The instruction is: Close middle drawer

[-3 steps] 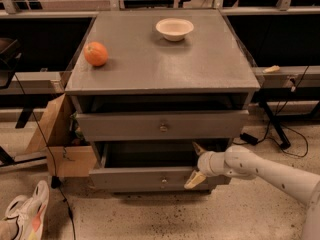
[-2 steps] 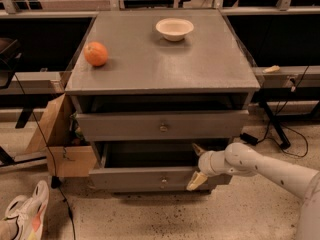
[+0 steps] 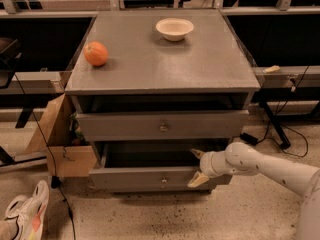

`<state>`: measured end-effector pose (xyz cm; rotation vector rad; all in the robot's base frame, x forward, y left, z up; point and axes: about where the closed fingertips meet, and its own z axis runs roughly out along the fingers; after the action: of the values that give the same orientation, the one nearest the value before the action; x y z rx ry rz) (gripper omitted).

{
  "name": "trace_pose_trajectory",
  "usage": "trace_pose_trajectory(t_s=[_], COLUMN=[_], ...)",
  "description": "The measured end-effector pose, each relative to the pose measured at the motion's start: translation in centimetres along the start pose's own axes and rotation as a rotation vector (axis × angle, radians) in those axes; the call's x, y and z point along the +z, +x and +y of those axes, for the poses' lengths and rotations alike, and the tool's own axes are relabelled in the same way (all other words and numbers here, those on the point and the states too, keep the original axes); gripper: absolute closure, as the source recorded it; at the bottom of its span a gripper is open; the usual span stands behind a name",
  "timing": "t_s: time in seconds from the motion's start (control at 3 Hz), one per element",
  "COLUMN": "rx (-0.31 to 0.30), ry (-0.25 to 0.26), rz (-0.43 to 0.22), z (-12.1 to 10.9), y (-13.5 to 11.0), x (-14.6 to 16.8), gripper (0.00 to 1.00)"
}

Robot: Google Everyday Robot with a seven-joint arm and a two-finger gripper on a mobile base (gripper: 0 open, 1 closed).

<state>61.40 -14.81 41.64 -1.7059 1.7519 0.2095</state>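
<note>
Nothing has visibly moved: the tool [image 3: 198, 167], fingers spread and holding nothing, stays at the right front end of the middle drawer [image 3: 130, 179], which remains pulled out.

A robotics test lab: a white robot arm [image 3: 270, 168] held its end effector [image 3: 198, 167], fingers apart, at the pulled-out grey drawer [image 3: 145, 179]; loose black cables [image 3: 66, 204] crossed the speckled concrete floor [image 3: 150, 216] beside a cardboard box [image 3: 70, 160].
</note>
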Motion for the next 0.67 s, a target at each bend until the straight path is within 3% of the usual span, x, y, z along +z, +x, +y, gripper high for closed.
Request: trace_pose_trajectory(t_s=[0.67], rx=[0.001], ry=[0.059], rz=[0.034], z=[0.18], y=[0.9], x=[-0.65], gripper=[0.65])
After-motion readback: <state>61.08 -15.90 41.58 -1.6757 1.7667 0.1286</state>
